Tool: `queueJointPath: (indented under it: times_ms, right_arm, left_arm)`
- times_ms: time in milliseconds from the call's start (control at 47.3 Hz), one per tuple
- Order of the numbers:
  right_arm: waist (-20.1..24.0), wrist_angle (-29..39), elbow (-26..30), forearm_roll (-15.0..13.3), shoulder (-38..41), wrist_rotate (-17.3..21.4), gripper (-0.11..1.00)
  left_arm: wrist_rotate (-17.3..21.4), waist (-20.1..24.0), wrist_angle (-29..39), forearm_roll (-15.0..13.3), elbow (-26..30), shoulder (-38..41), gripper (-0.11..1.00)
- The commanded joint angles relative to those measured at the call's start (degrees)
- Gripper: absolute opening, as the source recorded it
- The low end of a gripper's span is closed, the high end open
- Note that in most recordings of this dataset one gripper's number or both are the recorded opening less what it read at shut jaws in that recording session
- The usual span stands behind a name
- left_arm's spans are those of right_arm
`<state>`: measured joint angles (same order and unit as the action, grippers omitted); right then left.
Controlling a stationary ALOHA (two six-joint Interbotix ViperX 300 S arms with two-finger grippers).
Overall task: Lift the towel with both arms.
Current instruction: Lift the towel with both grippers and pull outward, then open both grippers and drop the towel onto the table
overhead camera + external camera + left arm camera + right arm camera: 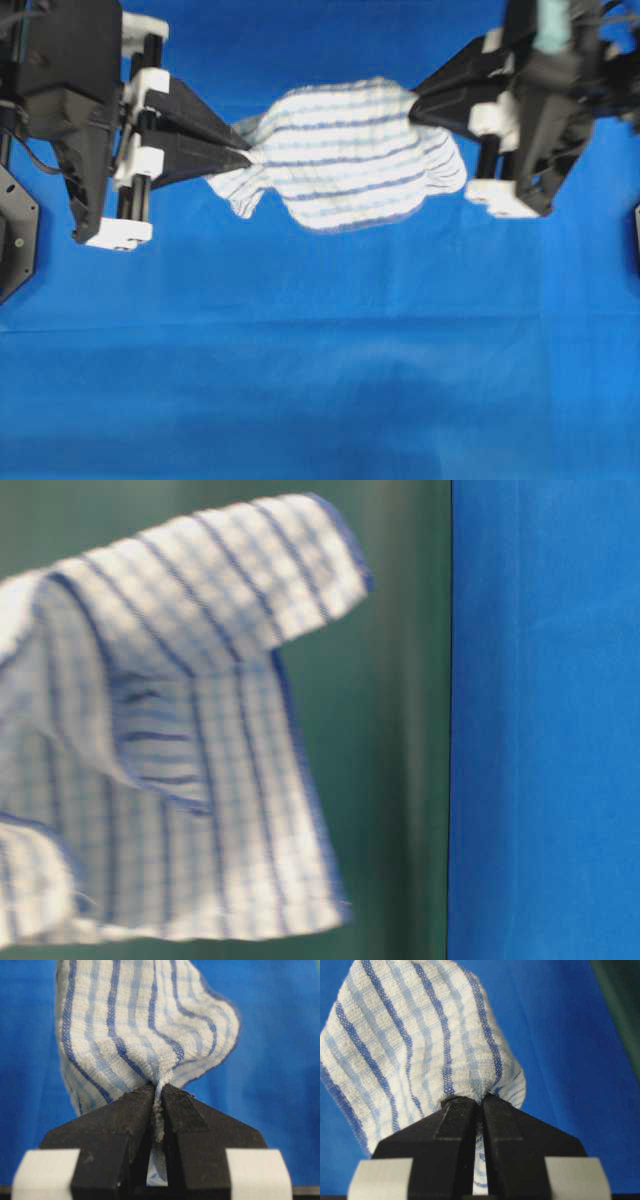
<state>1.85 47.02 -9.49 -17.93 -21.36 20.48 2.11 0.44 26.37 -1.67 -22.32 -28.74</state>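
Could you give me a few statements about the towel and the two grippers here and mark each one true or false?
1. The left gripper is shut on the towel. True.
2. The right gripper hangs open beside the towel. False: its jaws pinch a bunched fold of cloth.
3. The two grippers hold opposite ends of the towel. True.
4. The towel is plain white. False: it is white with blue stripes in a check.
5. The covering under the towel is blue. True.
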Motion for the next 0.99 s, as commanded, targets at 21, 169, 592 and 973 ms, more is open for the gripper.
queueJointPath:
  times_ms: [21, 169, 592, 973]
  right_arm:
    - [0.2, 0.1, 3.1, -0.1, -2.5, -1.1, 0.03]
    - [0.2, 0.1, 4.3, -0.1, -3.8, -2.8, 0.03]
    - [0.2, 0.2, 4.4, 0.0, -3.9, -4.4, 0.04]
    - [0.2, 0.3, 4.0, -0.8, -3.6, -4.6, 0.62]
  left_arm:
    - [0.2, 0.1, 1.0, 0.2, 4.6, -0.9, 0.02]
    - [0.2, 0.4, 2.7, 0.3, 7.2, -1.2, 0.02]
    - [1.1, 0.6, 3.5, 0.5, 7.5, -1.5, 0.03]
    - [1.2, 0.7, 2.9, 0.5, 6.9, -2.3, 0.76]
